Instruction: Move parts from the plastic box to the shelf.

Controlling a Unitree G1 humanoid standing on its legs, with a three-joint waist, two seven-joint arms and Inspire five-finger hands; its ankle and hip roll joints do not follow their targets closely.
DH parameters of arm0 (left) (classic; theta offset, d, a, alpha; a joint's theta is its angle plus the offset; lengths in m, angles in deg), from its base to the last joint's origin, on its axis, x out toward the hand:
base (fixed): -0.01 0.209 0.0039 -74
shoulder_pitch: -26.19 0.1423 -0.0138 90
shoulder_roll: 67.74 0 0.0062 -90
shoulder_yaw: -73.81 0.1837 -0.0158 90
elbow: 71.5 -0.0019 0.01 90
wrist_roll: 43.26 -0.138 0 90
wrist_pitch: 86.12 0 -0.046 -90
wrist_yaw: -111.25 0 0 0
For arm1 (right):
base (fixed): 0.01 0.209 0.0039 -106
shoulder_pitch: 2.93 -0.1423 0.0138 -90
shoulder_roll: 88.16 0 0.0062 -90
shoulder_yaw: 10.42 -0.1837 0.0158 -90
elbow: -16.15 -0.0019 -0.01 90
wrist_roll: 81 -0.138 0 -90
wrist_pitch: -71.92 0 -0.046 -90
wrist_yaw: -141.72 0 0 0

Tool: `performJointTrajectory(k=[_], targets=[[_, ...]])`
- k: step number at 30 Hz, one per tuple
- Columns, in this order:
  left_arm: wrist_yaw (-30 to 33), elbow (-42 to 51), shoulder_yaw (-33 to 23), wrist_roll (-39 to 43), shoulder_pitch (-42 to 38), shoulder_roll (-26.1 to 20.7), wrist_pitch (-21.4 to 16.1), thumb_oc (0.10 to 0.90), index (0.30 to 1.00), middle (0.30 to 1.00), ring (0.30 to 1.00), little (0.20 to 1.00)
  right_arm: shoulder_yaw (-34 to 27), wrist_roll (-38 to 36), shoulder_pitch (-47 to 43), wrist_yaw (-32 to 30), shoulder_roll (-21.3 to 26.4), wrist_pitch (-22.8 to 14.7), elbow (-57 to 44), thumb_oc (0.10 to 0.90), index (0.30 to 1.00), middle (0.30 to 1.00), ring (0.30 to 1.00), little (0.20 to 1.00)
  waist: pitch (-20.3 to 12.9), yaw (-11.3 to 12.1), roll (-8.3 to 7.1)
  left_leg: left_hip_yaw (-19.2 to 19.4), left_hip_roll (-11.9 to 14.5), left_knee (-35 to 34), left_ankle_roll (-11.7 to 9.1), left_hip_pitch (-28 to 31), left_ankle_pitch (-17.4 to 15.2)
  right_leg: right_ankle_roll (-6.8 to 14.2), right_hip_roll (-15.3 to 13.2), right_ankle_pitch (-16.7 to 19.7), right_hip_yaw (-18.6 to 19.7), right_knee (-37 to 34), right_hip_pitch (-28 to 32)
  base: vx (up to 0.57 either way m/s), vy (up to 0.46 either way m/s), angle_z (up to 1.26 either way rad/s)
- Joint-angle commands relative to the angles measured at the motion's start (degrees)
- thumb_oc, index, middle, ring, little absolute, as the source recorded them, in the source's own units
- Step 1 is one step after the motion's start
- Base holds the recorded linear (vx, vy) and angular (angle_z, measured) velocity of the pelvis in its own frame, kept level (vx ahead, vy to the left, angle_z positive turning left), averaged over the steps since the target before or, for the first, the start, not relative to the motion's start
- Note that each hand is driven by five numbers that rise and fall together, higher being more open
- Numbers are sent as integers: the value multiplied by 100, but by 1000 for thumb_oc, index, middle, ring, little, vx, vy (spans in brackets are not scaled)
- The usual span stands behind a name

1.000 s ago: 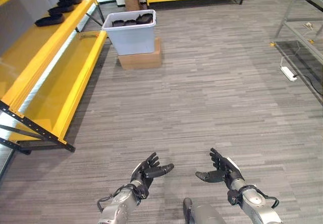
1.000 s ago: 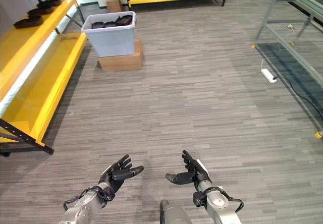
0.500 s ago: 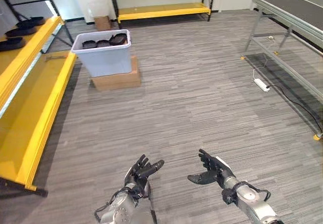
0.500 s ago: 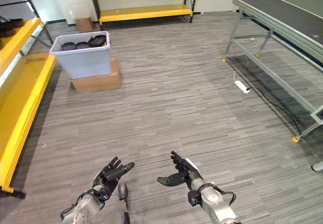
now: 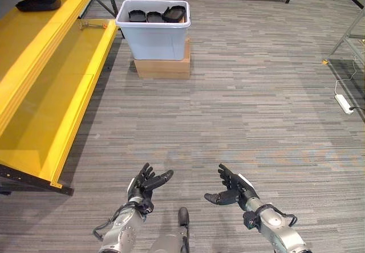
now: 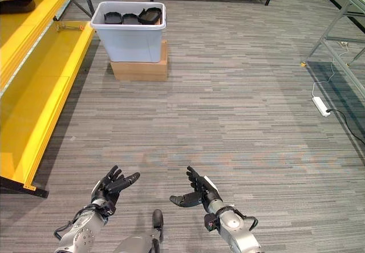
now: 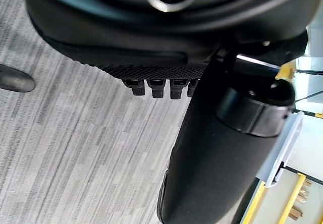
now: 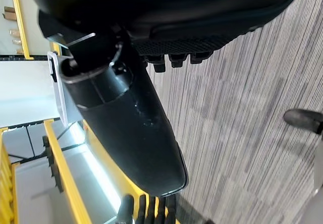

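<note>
Black parts (image 5: 158,16) sat in the plastic box (image 5: 153,37) at upper centre, beside the yellow shelf (image 5: 43,88); both left hand (image 5: 144,186) and right hand (image 5: 231,189) were open, empty; parts looked light, rigid, probably graspable by rims.

The robot has two shiny silver-grey arms. Each arm ends in a dark hand. The left hand (image 5: 144,186) is black with a white cover along its outer edge. The right hand (image 5: 232,189) is black too, with a white cover along its outer edge. The fingertips have little bumpy black pads.
</note>
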Motion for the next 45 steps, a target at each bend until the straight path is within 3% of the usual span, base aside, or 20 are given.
performJointTrajectory(k=[1, 4, 7, 9, 11, 12, 13, 14, 15, 17, 18, 20, 22, 23, 24, 28, 31, 41, 45], targets=[[-361, 509, 68, -249, -217, -30, -173, 900, 1000, 1000, 1000, 1000, -246, -287, -188, -93, 45, -638, -511, 900, 1000, 1000, 1000, 1000, -535, 91, 129, -101, 720, 310, -563, -146, -600, -21, 139, 470, -250, 279, -412, 128, 82, -2], [-403, 490, 53, -277, -233, -42, -168, 900, 1000, 1000, 1000, 1000, -281, -232, -218, -102, 5, -603, -515, 900, 1000, 1000, 1000, 1000, -596, 109, 121, -135, 661, 285, -487, -46, -653, 17, 120, 433, -251, 394, -405, 122, 79, -2], [-790, 472, -12, 168, -228, -17, -176, 900, 1000, 1000, 1000, 1000, -309, 409, -279, -258, 3, -715, -458, 900, 1000, 1000, 1000, 1000, -666, 121, 123, -177, 580, 159, -371, 167, -709, 111, 55, 500, -260, 678, -487, 217, 195, -6], [-969, 415, -99, 98, -219, 24, -189, 900, 1000, 1000, 1000, 1000, -287, 469, -338, -297, -46, -722, -390, 900, 1000, 1000, 1000, 1000, -776, 108, 95, -133, 314, -30, -74, 394, -840, 323, -37, 1039, -214, 1662, -710, 282, 387, -12], [-961, 379, -79, 24, -264, 19, -108, 900, 1000, 1000, 1000, 1000, -274, 468, -354, -388, -80, -712, -366, 900, 1000, 1000, 1000, 1000, -806, 77, 118, -141, 205, -93, 35, 456, -887, 385, 30, 1229, -135, 2277, -881, 160, 296, -4], [-1016, 266, 1, -95, -320, 28, -17, 900, 1000, 1000, 1000, 1000, -224, 433, -380, -498, -159, -698, -316, 900, 1000, 1000, 1000, 1000, -817, 39, 235, -193, 138, -105, 143, 573, -995, 445, 87, 1559, -148, 3562, -1188, 135, 263, 3], [-1017, 264, 1, -96, -321, 28, -19, 900, 1000, 1000, 1000, 1000, -223, 433, -381, -498, -159, -698, -316, 900, 1000, 1000, 1000, 1000, -822, 45, 219, -182, 121, -103, 148, 564, -995, 450, 68, 1538, -134, 3605, -1217, 154, 304, 6], [-1088, 261, 37, -202, -293, 21, -31, 900, 1000, 1000, 1000, 1000, -185, 431, -387, -496, -189, -700, -310, 900, 1000, 1000, 1000, 1000, -785, 6, 315, -186, 141, -112, 189, 689, -1075, 397, 70, 1608, -195, 4259, -1585, 91, 156, 15], [-1047, 297, 71, -232, -241, 20, -49, 900, 1000, 1000, 1000, 1000, -171, 429, -396, -450, -190, -679, -309, 900, 1000, 1000, 1000, 1000, -749, -20, 355, -174, 147, -137, 188, 776, -1099, 348, 104, 1504, -227, 4420, -1781, 131, 180, 7], [-1018, 286, 78, -178, -193, 26, -77, 900, 1000, 1000, 1000, 1000, -156, 467, -394, -419, -192, -660, -307, 900, 1000, 1000, 1000, 1000, -702, -61, 376, -181, 147, -166, 180, 865, -1114, 327, 191, 1450, -248, 4363, -2010, 110, 42, -12], [-1036, 225, 19, -54, -135, -5, -156, 900, 1000, 1000, 1000, 1000, -176, 470, -368, -385, -147, -630, -301, 900, 1000, 1000, 1000, 1000, -587, -178, 384, -263, 124, -261, 118, 1101, -1128, 295, 344, 1341, -380, 3472, -2363, 132, -26, -13], [-1027, 246, -5, 73, -138, -39, -110, 900, 1000, 1000, 1000, 1000, -219, 425, -339, -348, -117, -647, -285, 900, 1000, 1000, 1000, 1000, -519, -238, 321, -308, 76, -296, 80, 1266, -1193, 276, 321, 1350, -551, 2515, -2347, 198, -69, 5], [-1031, 388, -53, 103, -79, -42, -9, 900, 1000, 1000, 1000, 1000, -329, 379, -228, -101, -49, -758, -273, 900, 1000, 1000, 1000, 1000, -362, -366, 192, -401, -34, -343, -5, 1675, -1429, 387, 178, 1859, -840, 555, -2654, 295, -109, 13], [-1034, 406, -51, 98, -66, -40, -4, 900, 1000, 1000, 1000, 1000, -342, 379, -211, -73, -41, -770, -277, 900, 1000, 1000, 1000, 1000, -336, -379, 198, -421, -32, -343, -17, 1720, -1453, 402, 181, 1918, -860, 410, -2647, 285, -87, 29], [-1082, 397, -16, 60, -12, -28, -46, 900, 1000, 1000, 1000, 1000, -390, 399, -158, -12, -21, -780, -293, 900, 1000, 1000, 1000, 1000, -286, -415, 215, -504, -45, -343, -69, 1841, -1499, 483, 119, 2118, -905, -170, -2855, 185, -45, 21], [-1242, 356, 70, -51, 220, -5, -258, 900, 1000, 1000, 1000, 1000, -436, 461, -88, 24, -8, -794, -269, 900, 1000, 1000, 1000, 1000, -228, -452, 268, -527, -55, -343, -107, 2009, -1627, 540, 123, 2319, -966, -466, -2958, 249, -38, 4], [-1303, 262, 176, -167, 215, 14, -273, 900, 1000, 1000, 1000, 1000, -365, 426, -53, -53, -36, -826, -206, 900, 1000, 1000, 1000, 1000, -345, -521, 231, -658, -139, -343, -39, 2074, -1711, 567, 169, 2446, -709, -420, -2852, 289, -53, 17], [-1213, 428, 342, -91, 74, 0, -110, 900, 1000, 1000, 1000, 1000, -273, 655, -92, -396, 37, -792, -253, 900, 1000, 1000, 1000, 1000, -430, -662, 226, -715, -150, -61, 72, 2176, -2044, 294, 335, 2212, -548, 284, -2885, 309, -64, 25], [-1086, 487, 294, -73, 98, 18, -84, 900, 1000, 1000, 1000, 1000, -469, 584, -58, -530, 142, -720, -307, 900, 1000, 1000, 1000, 1000, -367, -720, 255, -696, -99, 38, 37, 2149, -2132, 313, 293, 2301, -534, 291, -3105, 246, -33, -6]])
